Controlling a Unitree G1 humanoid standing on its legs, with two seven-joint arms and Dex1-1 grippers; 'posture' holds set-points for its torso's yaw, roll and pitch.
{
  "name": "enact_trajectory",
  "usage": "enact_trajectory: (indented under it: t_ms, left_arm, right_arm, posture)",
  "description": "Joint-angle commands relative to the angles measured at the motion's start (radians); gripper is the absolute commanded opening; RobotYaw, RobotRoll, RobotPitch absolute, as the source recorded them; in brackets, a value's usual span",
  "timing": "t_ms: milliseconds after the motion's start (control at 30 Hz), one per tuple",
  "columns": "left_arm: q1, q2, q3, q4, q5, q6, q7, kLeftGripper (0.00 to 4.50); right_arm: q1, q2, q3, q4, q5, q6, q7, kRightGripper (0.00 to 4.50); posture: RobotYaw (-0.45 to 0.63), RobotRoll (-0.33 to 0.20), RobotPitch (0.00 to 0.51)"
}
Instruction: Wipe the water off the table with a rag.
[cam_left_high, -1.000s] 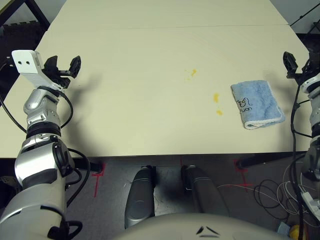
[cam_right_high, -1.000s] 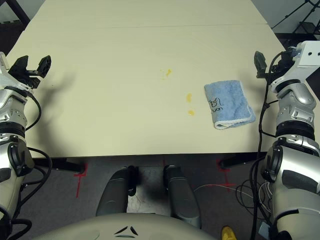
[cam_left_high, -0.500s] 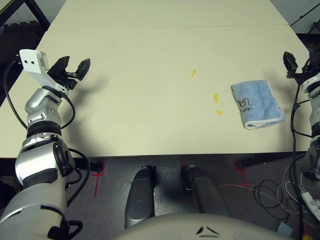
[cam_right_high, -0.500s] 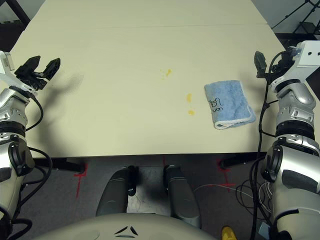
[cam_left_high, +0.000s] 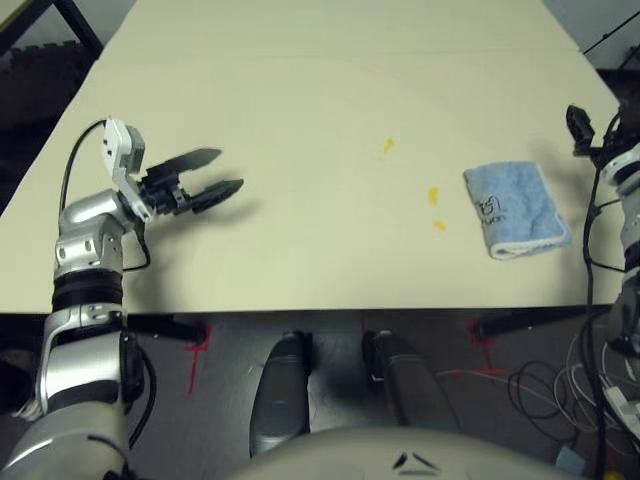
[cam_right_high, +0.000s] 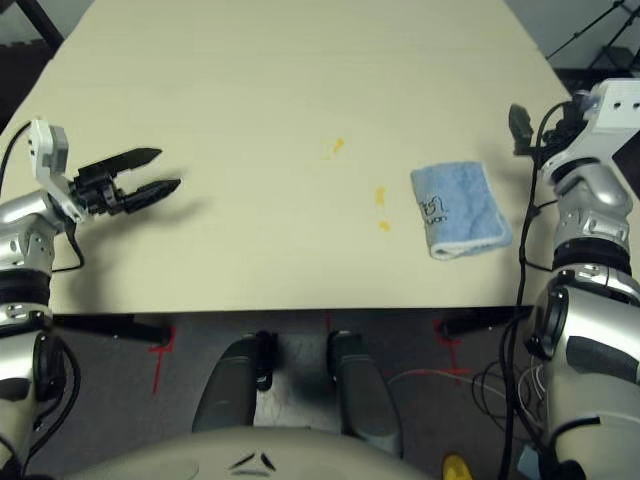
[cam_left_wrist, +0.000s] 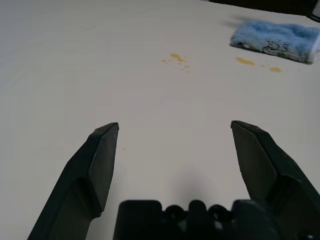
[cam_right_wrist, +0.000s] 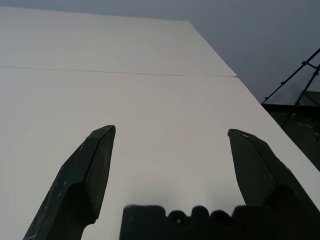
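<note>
Rag (cam_left_high: 515, 209), light blue and folded, lies flat on the cream table (cam_left_high: 300, 240). Water (cam_left_high: 434, 196) shows as small yellow-orange spots just left of the rag, another spot farther left. Left gripper (cam_left_high: 228, 172) hovers well left of the rag, fingers spread, empty. Right gripper (cam_right_wrist: 172, 135), just right of the rag, is also spread and empty.

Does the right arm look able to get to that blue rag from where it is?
Probably yes. The rag lies flat near the table's right edge, close beside the right gripper, whose fingers are open. Nothing stands between them; the water sits on the rag's far side.
</note>
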Motion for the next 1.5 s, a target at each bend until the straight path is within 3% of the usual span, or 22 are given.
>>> enact_trajectory:
  t_ms: [33, 400, 567, 733, 1067, 1500]
  left_arm:
    - [0.001, 0.001, -0.022, -0.025, -0.003, -0.022, -0.027, 4.5]
    - [0.04, -0.003, -0.057, -0.057, 0.005, -0.125, -0.075, 4.5]
    - [0.047, -0.012, -0.064, -0.047, 0.01, -0.154, -0.068, 4.5]
    - [0.05, -0.018, -0.066, -0.043, 0.011, -0.165, -0.061, 4.5]
    - [0.048, -0.023, -0.069, -0.047, 0.007, -0.166, -0.05, 4.5]
    - [0.041, -0.017, -0.081, -0.06, 0.004, -0.154, -0.055, 4.5]
  right_arm:
    - [-0.014, -0.024, 0.011, 0.021, -0.01, 0.032, 0.024, 4.49]
    - [-0.072, -0.161, 0.101, -0.001, -0.038, 0.418, 0.263, 4.49]
    - [-0.052, -0.238, 0.178, -0.078, -0.044, 0.638, 0.487, 4.49]
    - [-0.024, -0.272, 0.203, -0.14, -0.035, 0.778, 0.577, 4.49]
    - [0.123, -0.253, 0.216, -0.289, -0.016, 0.901, 0.625, 4.49]
    - [0.149, -0.141, 0.24, -0.294, -0.022, 0.898, 0.566, 4.49]
  posture:
    - [0.15, 0.0, 0.198]
    - [0.15, 0.0, 0.2]
    - [0.14, 0.0, 0.199]
    - [0.14, 0.0, 0.201]
    - [0.14, 0.0, 0.206]
    - [0.15, 0.0, 0.212]
